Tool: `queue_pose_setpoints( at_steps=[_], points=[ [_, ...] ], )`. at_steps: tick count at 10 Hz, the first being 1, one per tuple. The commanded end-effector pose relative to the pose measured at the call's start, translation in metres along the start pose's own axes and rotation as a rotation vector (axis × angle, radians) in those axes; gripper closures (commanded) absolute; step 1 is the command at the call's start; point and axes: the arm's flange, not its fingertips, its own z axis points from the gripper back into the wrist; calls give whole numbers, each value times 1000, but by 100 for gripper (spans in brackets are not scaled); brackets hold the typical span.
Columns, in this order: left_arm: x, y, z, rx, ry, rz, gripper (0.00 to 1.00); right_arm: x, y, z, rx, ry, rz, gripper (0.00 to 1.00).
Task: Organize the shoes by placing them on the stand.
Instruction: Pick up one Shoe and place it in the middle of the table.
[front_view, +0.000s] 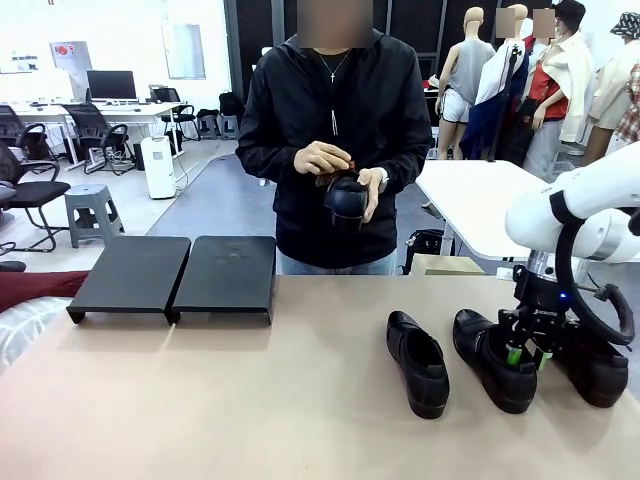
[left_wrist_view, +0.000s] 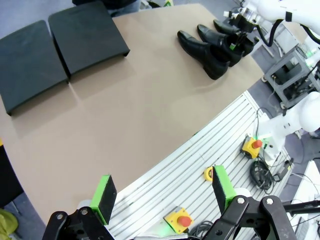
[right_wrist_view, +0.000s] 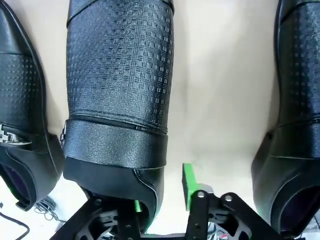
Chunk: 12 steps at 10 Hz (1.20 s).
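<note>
Front camera: low on the robot's side, facing across the table to the person.
Left wrist: up high and well back, looking down over the table's near edge.
Right wrist: tight above the middle shoe, looking straight down.
Shared: the stand shows in front and left wrist views; the shoes show in all three.

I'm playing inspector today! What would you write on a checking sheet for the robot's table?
Surface: tan table, nothing spilled.
Job's things: black stand empty; left shoe, middle shoe and right shoe on the table; fourth shoe in the person's hands.
Clutter: nothing seen.
Grippers: left gripper open above the table's near edge; right gripper closing, jaws astride the middle shoe's heel wall.
Cables: black cable looped beside the right arm.
Surroundings: office chairs, white table behind the person.
</note>
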Motion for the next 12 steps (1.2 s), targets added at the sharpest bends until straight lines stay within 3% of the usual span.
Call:
queue_pose_setpoints(
  at_steps=[1, 5, 7, 9, 10, 12],
  points=[
    [-1, -1, -2, -15, -8, -13, 0, 1, 3, 2, -14, 12, -2, 100],
    [-1, -1, -2, -15, -8, -13, 0, -6, 4, 4, -10, -3, 9, 100],
    [-1, -1, -2, -15, -8, -13, 0, -25, 11, 26, -49, 35, 81, 100],
    [-1, -1, -2, -15, -8, -13, 0, -98, 25, 84, 32, -15, 112, 100],
    [-1, -1, -2, -15, -8, -13, 0, -140, 27, 107, -18, -50, 79, 100],
    [-1, -1, -2, -15, -8, -13, 0, -191, 27, 128, 7, -137, 63, 100]
  ],
)
